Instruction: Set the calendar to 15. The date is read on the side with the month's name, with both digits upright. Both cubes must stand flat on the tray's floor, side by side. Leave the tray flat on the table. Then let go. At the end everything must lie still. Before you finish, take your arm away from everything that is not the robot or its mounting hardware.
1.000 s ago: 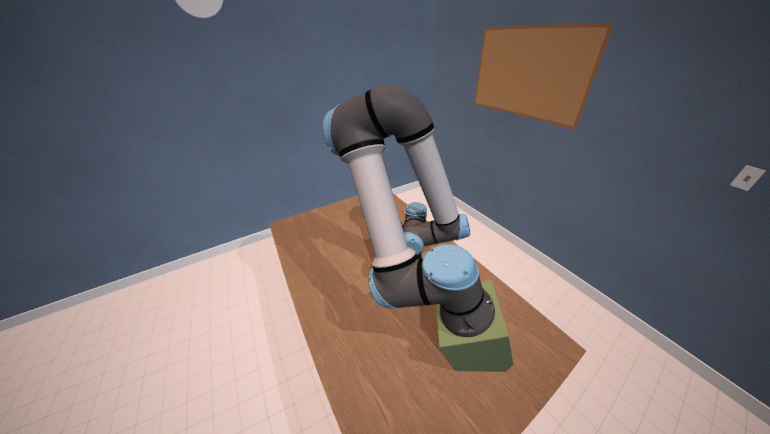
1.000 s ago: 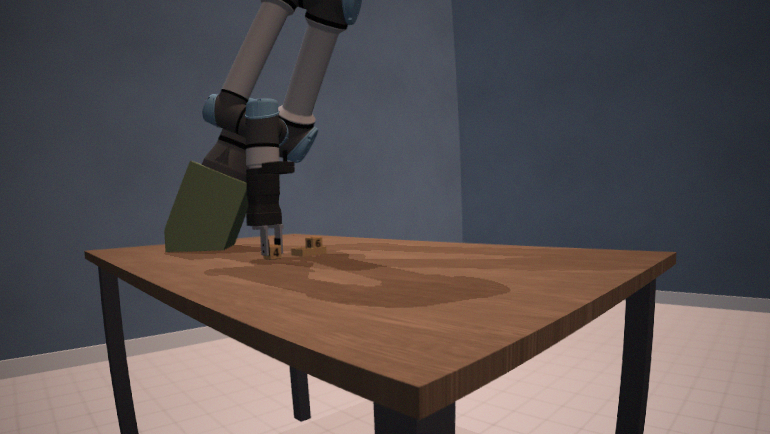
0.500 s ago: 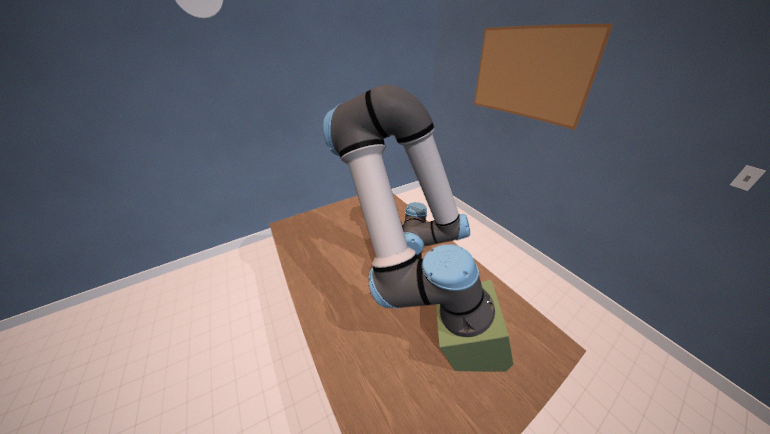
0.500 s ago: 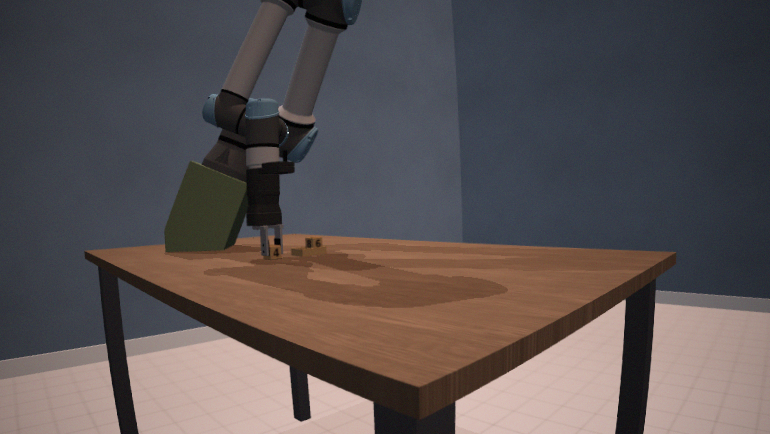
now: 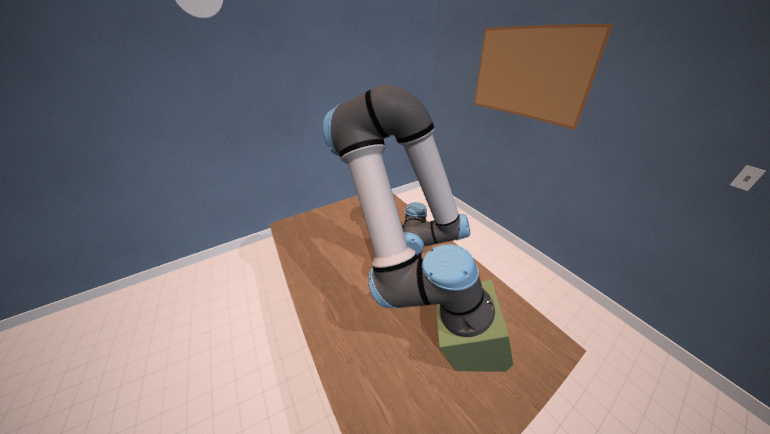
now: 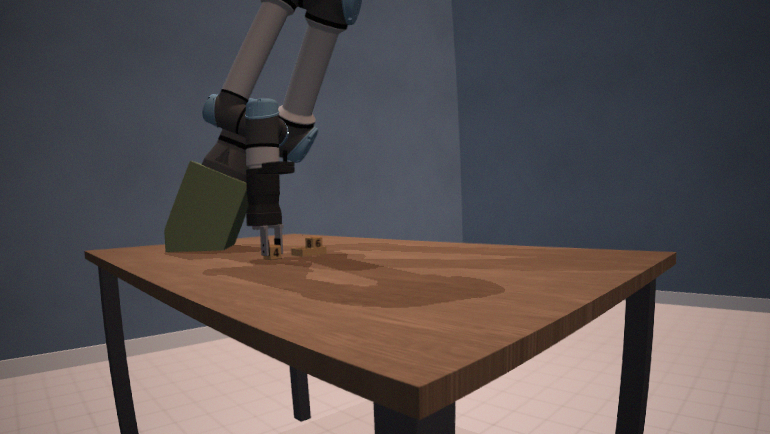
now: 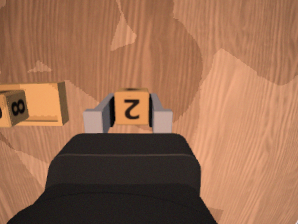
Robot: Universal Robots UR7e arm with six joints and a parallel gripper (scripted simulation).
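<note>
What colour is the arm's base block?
Olive green base block, clearest in the top view.

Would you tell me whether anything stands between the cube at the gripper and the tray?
Nothing visible does: only table top separates the cube between the gripper's fingers from the tray, whose near half looks free.
</note>
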